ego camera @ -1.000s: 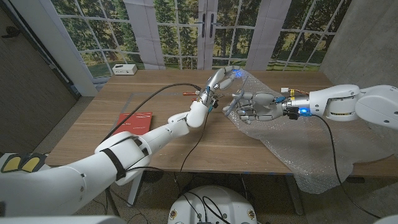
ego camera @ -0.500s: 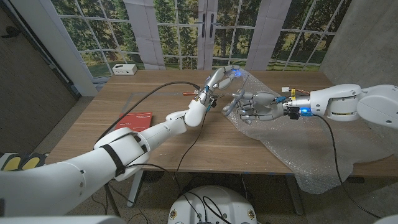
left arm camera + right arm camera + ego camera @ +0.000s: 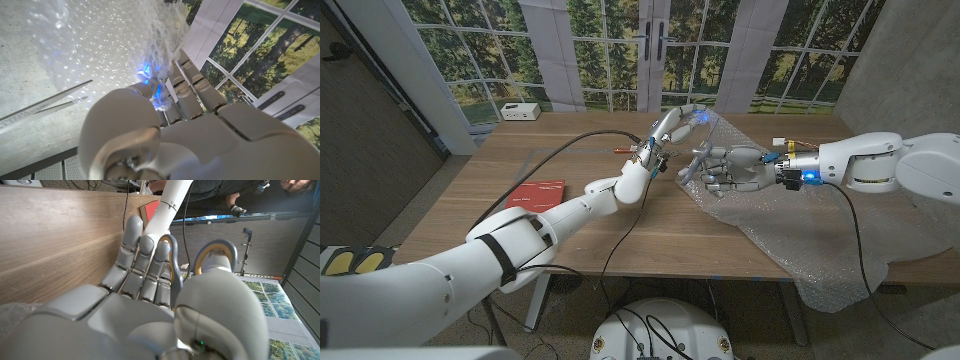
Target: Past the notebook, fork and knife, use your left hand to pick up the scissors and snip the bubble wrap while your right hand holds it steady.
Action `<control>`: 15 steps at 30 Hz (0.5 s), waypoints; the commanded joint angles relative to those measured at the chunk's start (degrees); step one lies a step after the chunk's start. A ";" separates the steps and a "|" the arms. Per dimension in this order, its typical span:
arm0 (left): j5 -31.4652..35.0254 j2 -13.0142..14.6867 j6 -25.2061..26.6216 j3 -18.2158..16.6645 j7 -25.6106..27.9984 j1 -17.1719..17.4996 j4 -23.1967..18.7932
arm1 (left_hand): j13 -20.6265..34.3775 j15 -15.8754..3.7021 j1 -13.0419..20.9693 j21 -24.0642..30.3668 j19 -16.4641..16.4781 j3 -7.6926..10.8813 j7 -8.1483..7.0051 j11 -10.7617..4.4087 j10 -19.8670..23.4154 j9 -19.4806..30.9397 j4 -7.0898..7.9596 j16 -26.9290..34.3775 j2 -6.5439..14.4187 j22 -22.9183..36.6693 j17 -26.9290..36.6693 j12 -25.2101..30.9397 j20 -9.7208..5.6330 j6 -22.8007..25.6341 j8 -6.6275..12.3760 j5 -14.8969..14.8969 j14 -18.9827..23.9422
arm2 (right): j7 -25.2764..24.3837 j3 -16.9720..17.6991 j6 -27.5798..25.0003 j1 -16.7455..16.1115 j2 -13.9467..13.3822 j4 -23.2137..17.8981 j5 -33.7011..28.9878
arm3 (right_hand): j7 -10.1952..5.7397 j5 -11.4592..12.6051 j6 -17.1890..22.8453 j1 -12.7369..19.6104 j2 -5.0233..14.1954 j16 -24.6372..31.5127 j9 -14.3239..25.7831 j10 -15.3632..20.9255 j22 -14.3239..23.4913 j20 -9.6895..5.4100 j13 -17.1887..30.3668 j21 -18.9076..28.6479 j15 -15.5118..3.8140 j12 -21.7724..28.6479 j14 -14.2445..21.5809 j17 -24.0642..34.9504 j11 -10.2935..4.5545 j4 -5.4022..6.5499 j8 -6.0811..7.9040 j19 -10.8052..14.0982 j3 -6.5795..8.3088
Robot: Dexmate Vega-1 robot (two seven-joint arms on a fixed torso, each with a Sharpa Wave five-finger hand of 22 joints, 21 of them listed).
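Observation:
My left hand (image 3: 667, 132) is raised over the middle of the table and grips the raised edge of the clear bubble wrap (image 3: 100, 35), which spreads over the table's right side and hangs over the front edge. A blue glow (image 3: 698, 118) shows at its fingertips. Just to its right, my right hand (image 3: 730, 170) holds the scissors, whose thin blades are slightly parted near the bubble wrap (image 3: 800, 235). In the right wrist view, two grey loops with yellow lining (image 3: 216, 252) sit around my right hand's thumb and fingers (image 3: 142, 262); they look like the scissors' handles.
A red notebook (image 3: 538, 192) lies on the wooden table (image 3: 470, 200) left of my left arm. A black cable (image 3: 582, 141) crosses the table's middle. A white box (image 3: 521, 111) sits at the far left corner. A person's hand (image 3: 235, 208) shows behind the table.
My left forearm has drifted slightly left and my right hand has barely moved. Both grips look the same.

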 commanded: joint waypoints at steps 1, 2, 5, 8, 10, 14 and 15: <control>0.71 0.77 -1.00 -0.53 -0.11 0.12 -0.44 | 0.31 -4.81 -0.17 0.41 -0.21 0.18 -0.18 0.13 0.57 0.34 -0.31 -0.15 -0.02 0.18 0.29 0.41 -1.40 0.41 -0.12 -0.10 0.02 | -0.59 -0.60 -0.73 1.46 -0.14 -0.51 -0.63 | 0.13 -0.10 0.08 -0.04 0.54 -0.20 0.05 0.23 0.11 -4.29 0.13 -0.22 -7.78 0.52 0.47 0.23 -0.40 -0.01 0.33 0.47 -0.44; 0.78 0.78 -1.13 -0.54 -0.05 0.09 -0.35 | 0.28 -4.81 -0.18 0.41 -0.23 0.18 -0.21 0.12 0.53 0.38 -0.31 -0.15 -0.01 0.18 0.29 0.37 -1.39 0.40 -0.11 -0.10 0.02 | -0.61 -0.74 -1.00 1.74 -0.06 -0.41 -0.33 | 0.16 -0.10 0.11 -0.03 0.55 -0.18 0.05 0.20 0.22 -4.30 0.16 -0.14 -7.78 0.53 0.47 0.26 -0.39 -0.01 0.34 0.48 -0.47; 0.78 0.95 -1.21 -0.61 -0.39 0.14 -0.50 | 0.18 -4.82 -0.21 0.45 -0.30 0.17 -0.19 0.12 0.53 0.34 -0.32 -0.14 0.00 0.17 0.31 0.30 -1.38 0.50 -0.16 -0.08 0.04 | -0.63 -1.10 -1.28 2.37 -0.01 -0.42 -0.40 | 0.14 -0.10 0.10 0.04 0.59 -0.17 0.05 0.14 0.28 -4.26 0.28 -0.11 -7.79 0.61 0.49 0.28 -0.28 -0.04 0.33 0.45 -0.50; 1.01 1.07 -1.36 -0.62 -0.40 0.04 -0.36 | 0.29 -4.83 -0.23 0.50 -0.32 0.17 -0.35 0.12 0.63 0.40 -0.33 -0.14 -0.01 0.17 0.33 0.39 -1.35 0.71 -0.10 -0.07 0.03 | -0.82 -1.23 -1.59 2.73 -0.10 -0.56 -0.28 | 0.06 -0.10 0.05 0.12 0.73 -0.48 0.05 0.19 0.20 -4.24 0.11 -0.16 -7.83 0.54 0.51 -0.09 -0.35 -0.04 0.32 0.49 -0.53; 1.05 1.03 -1.58 -0.62 -0.41 -0.03 -0.18 | 0.24 -4.83 -0.24 0.52 -0.38 0.18 -0.33 0.12 0.58 0.45 -0.36 -0.16 -0.01 0.17 0.33 0.33 -1.31 0.68 -0.11 -0.07 0.00 | -0.79 -1.27 -1.47 2.73 -0.19 -0.64 -0.55 | 0.14 -0.11 0.02 0.14 0.73 -0.39 0.05 0.14 0.21 -4.22 0.17 -0.15 -7.81 0.57 0.61 0.04 -0.32 -0.04 0.31 0.48 -0.57; 1.35 0.93 -2.83 -0.43 -0.20 -0.48 0.54 | 0.27 -4.83 -0.25 0.56 -0.44 0.18 -0.42 0.11 0.58 0.50 -0.38 -0.17 -0.01 0.17 0.35 0.32 -1.25 0.58 -0.17 -0.06 -0.02 | -1.04 -1.32 -1.76 2.77 -0.44 -0.90 -0.43 | 0.16 -0.15 0.04 0.05 0.65 -0.22 0.05 0.22 0.16 -4.24 0.05 -0.18 -7.74 0.54 0.59 0.36 -0.42 -0.01 0.32 0.53 -0.76; 1.28 0.95 -3.04 -0.44 -0.33 -0.48 0.47 | 0.23 -4.84 -0.25 0.57 -0.45 0.19 -0.37 0.11 0.55 0.50 -0.39 -0.17 -0.02 0.16 0.35 0.29 -1.24 0.55 -0.19 -0.05 -0.04 | -1.36 -1.38 -2.24 2.93 -0.38 -0.83 0.24 | 0.17 -0.15 0.03 0.03 0.67 -0.30 0.05 0.28 0.23 -4.22 -0.17 -0.13 -7.75 0.43 0.51 0.27 -0.50 0.01 0.32 0.53 -0.80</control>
